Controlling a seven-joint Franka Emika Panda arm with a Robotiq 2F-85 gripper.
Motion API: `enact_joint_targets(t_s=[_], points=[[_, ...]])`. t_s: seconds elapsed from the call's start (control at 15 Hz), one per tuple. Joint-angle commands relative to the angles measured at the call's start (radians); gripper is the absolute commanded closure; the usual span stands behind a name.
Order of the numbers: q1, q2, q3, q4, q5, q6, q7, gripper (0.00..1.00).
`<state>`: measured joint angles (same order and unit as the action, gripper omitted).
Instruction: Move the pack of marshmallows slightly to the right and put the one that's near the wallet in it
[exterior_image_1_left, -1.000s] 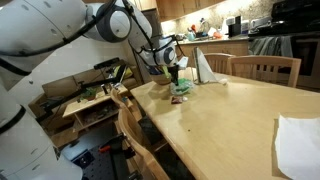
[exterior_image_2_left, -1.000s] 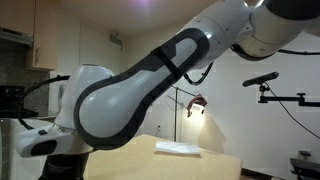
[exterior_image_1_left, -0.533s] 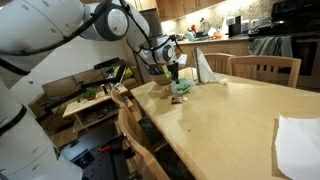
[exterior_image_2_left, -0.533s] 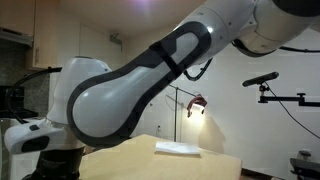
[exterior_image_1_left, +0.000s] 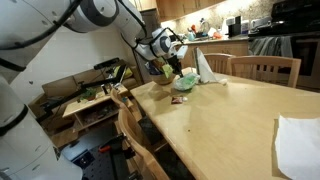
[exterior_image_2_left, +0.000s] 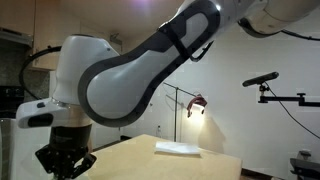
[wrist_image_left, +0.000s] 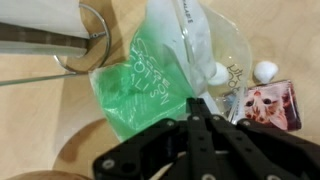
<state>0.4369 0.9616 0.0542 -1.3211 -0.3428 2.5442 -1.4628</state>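
In the wrist view the pack of marshmallows (wrist_image_left: 140, 85), a bright green see-through bag with a clear end, hangs from my gripper over the wooden table. My gripper (wrist_image_left: 194, 104) is shut, its black fingertips pinched together on the bag's edge. One white marshmallow (wrist_image_left: 265, 70) lies loose just above the wallet (wrist_image_left: 271, 106), a small flat dark-edged item with a cat picture. Another pale lump (wrist_image_left: 217, 72) shows at the bag's clear end. In an exterior view the gripper (exterior_image_1_left: 173, 68) stands over the green bag (exterior_image_1_left: 184, 83) near the table's far corner.
A metal wire stand (wrist_image_left: 85, 40) sits just beside the bag. A white pointed napkin (exterior_image_1_left: 203, 66) stands behind it and a white sheet (exterior_image_1_left: 298, 142) lies near the front. Wooden chairs (exterior_image_1_left: 266, 68) line the table. The arm (exterior_image_2_left: 150, 70) fills an exterior view.
The gripper finished closing, then shifted a little to the right and up. The green bag moved slightly right with it.
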Motion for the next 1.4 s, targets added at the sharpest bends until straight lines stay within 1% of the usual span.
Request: enact_joint_targets(t_s=[0.0,0.07,0.13,0.33,0.53,0.67,0.73,0.8,0.87,1.33], points=[[0.045,-0.105,-0.078,-0.143,-0.026,0.014,0.141,1.0],[0.027,-0.113,-0.058,-0.155,-0.073,-0.002,0.196,1.0],[0.03,-0.124,-0.065,-0.176,-0.086,-0.004,0.241,1.0],[0.018,-0.149,-0.057,-0.233,-0.145,-0.004,0.357,1.0],[-0.004,-0.164,-0.042,-0.284,-0.178,0.001,0.438,1.0],[-0.018,-0.164,-0.026,-0.299,-0.2,0.011,0.446,1.0],[-0.029,-0.16,-0.011,-0.299,-0.208,0.02,0.426,1.0],[-0.029,-0.111,-0.008,-0.236,-0.204,-0.009,0.427,1.0],[-0.033,-0.11,-0.002,-0.238,-0.207,-0.009,0.426,0.99],[-0.042,-0.109,0.001,-0.231,-0.2,-0.011,0.438,1.0]])
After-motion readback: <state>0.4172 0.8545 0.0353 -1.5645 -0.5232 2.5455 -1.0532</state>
